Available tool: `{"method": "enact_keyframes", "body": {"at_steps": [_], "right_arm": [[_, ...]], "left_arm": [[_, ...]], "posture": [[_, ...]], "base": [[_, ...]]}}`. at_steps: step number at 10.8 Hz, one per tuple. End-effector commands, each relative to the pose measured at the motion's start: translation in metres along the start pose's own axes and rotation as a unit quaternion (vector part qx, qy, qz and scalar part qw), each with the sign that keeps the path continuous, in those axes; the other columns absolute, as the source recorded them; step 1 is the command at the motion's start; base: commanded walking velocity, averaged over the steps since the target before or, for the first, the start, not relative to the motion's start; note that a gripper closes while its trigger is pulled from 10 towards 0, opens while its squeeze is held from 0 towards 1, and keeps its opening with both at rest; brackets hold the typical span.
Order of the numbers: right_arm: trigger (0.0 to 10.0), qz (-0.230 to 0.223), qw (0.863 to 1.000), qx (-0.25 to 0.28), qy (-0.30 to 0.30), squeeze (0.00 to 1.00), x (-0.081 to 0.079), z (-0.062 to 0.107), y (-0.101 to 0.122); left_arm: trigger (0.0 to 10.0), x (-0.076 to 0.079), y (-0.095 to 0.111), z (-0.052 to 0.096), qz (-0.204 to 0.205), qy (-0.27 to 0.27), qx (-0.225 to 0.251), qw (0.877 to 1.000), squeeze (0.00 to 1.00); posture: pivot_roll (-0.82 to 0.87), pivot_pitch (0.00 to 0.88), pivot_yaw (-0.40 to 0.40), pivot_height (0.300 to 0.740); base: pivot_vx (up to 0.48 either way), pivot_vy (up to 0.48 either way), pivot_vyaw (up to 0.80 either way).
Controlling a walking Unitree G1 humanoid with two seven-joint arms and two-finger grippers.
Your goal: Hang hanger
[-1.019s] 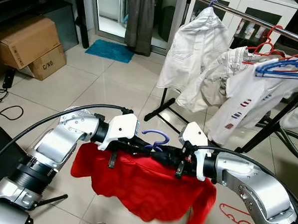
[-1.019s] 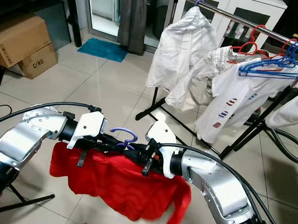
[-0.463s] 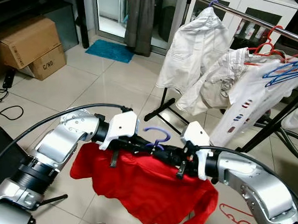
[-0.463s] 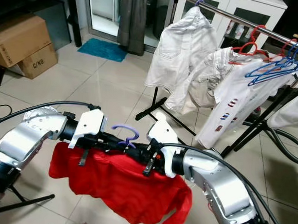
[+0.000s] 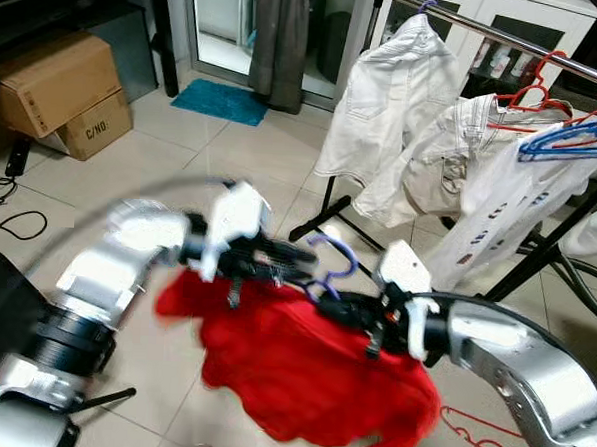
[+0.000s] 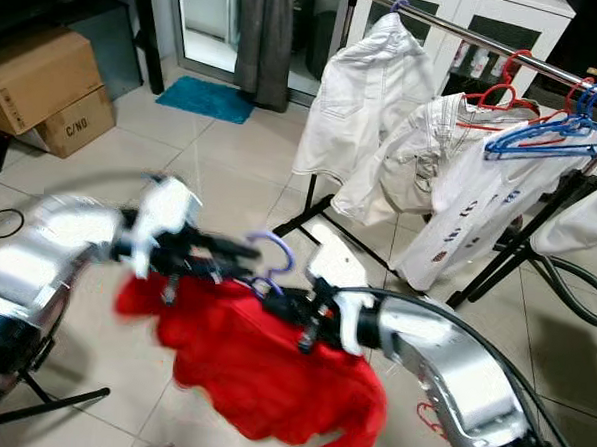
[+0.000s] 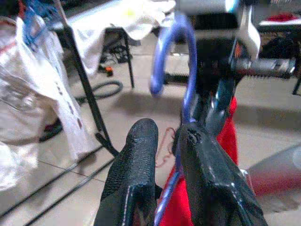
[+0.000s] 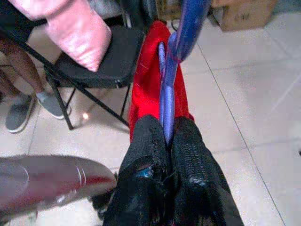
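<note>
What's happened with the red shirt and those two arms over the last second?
The left gripper has moved up while the right holds the purple hanger with the red shirt, the left arm moving fast enough to blur. Only the right stays clamped on the hanger; the left has opened its fingers. The white clothes on the rack hang as before.

Glossy purple plastic hanger (image 5: 332,260), soft red cloth shirt (image 5: 301,369) — rough matt black claw fingers (image 8: 146,160), shiny floor tiles (image 5: 161,166).
</note>
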State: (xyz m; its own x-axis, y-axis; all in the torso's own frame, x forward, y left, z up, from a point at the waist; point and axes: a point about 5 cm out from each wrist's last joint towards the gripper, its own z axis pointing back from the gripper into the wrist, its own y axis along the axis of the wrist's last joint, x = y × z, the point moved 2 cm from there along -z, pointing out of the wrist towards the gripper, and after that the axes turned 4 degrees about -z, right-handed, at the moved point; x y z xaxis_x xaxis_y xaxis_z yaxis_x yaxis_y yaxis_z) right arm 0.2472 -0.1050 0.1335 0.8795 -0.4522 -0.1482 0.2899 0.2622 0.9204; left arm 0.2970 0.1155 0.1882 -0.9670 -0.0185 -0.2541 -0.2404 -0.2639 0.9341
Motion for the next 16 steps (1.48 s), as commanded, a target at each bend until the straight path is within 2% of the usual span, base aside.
{"method": "enact_keyframes", "body": {"at_steps": [1, 3, 6, 7, 8, 9, 10, 11, 12, 13, 14, 15, 16], "right_arm": [[0.0, 0.009, 1.0, 0.007, -0.008, 0.0, 0.004, 0.005, 0.004], [0.0, 0.009, 1.0, 0.001, -0.02, 0.0, 0.01, 0.009, 0.001], [0.0, 0.011, 0.994, -0.024, -0.105, 0.0, 0.03, 0.021, -0.012], [0.0, 0.002, 0.989, -0.012, -0.144, 0.0, 0.037, 0.022, -0.013], [0.0, -0.004, 0.988, 0.003, -0.155, 0.0, 0.039, 0.022, -0.011], [0.0, -0.004, 0.988, 0.012, -0.154, 0.0, 0.039, 0.022, -0.01], [0.0, 0.007, 0.989, 0.028, -0.144, 0.0, 0.037, 0.023, -0.005], [0.0, 0.016, 0.99, 0.036, -0.134, 0.0, 0.036, 0.026, -0.001], [0.0, 0.02, 0.991, 0.037, -0.131, 0.0, 0.038, 0.031, 0.0], [0.0, 0.027, 0.99, 0.039, -0.133, 0.0, 0.042, 0.039, 0.002], [0.0, 0.028, 0.986, 0.043, -0.156, 0.0, 0.049, 0.048, 0.004], [0.0, 0.029, 0.986, 0.047, -0.158, 0.0, 0.05, 0.052, 0.004], [0.0, 0.033, 0.986, 0.046, -0.154, 0.0, 0.048, 0.054, 0.001]], "left_arm": [[10.0, -0.003, 0.01, 0.001, -0.014, -0.004, 0.011, 1.0, 0.0], [10.0, -0.002, 0.013, 0.005, -0.011, -0.003, 0.015, 1.0, 0.0], [10.0, 0.003, 0.02, 0.029, -0.012, 0.016, 0.0, 1.0, 0.0], [10.0, 0.003, 0.019, 0.046, -0.01, 0.059, -0.022, 0.998, 0.0], [10.0, 0.003, 0.01, 0.057, -0.02, 0.099, -0.059, 0.993, 0.0], [10.0, 0.004, 0.006, 0.061, -0.019, 0.126, -0.071, 0.989, 0.0], [10.0, -0.004, -0.005, 0.068, -0.041, 0.198, -0.102, 0.974, 0.02], [10.0, -0.008, -0.013, 0.076, -0.03, 0.242, -0.112, 0.963, 1.0], [10.0, -0.013, -0.015, 0.082, -0.026, 0.294, -0.096, 0.951, 1.0], [10.0, -0.018, -0.02, 0.087, -0.016, 0.358, -0.079, 0.93, 1.0], [10.0, -0.012, -0.034, 0.078, 0.022, 0.41, -0.054, 0.91, 1.0], [10.0, 0.005, -0.038, 0.049, 0.061, 0.366, -0.008, 0.929, 0.82], [10.0, 0.021, -0.036, 0.019, 0.077, 0.298, 0.027, 0.951, 0.06]], "posture": [[0.0, 0.008, -0.049, 0.74], [0.0, 0.003, -0.047, 0.74], [0.0, 0.005, -0.038, 0.74], [0.01, 0.011, -0.042, 0.74], [0.02, 0.015, -0.05, 0.74], [0.02, 0.018, -0.054, 0.74], [0.03, 0.021, -0.055, 0.74], [0.03, 0.026, -0.054, 0.74], [0.03, 0.03, -0.049, 0.74], [0.03, 0.03, -0.049, 0.74], [0.03, 0.034, -0.046, 0.74], [0.03, 0.034, -0.05, 0.74], [0.03, 0.034, -0.051, 0.74]], "base": [[0.0, 0.0, 0.0], [0.0, 0.0, 0.0], [0.0, 0.0, 0.0], [0.0, 0.0, 0.0], [0.0, 0.0, 0.0], [0.0, 0.0, 0.0], [0.0, 0.0, 0.0], [0.0, 0.0, 0.0], [0.0, 0.0, 0.0], [0.0, 0.0, 0.0], [0.0, 0.0, 0.0], [0.0, 0.0, 0.0], [0.0, 0.0, 0.0]]}}
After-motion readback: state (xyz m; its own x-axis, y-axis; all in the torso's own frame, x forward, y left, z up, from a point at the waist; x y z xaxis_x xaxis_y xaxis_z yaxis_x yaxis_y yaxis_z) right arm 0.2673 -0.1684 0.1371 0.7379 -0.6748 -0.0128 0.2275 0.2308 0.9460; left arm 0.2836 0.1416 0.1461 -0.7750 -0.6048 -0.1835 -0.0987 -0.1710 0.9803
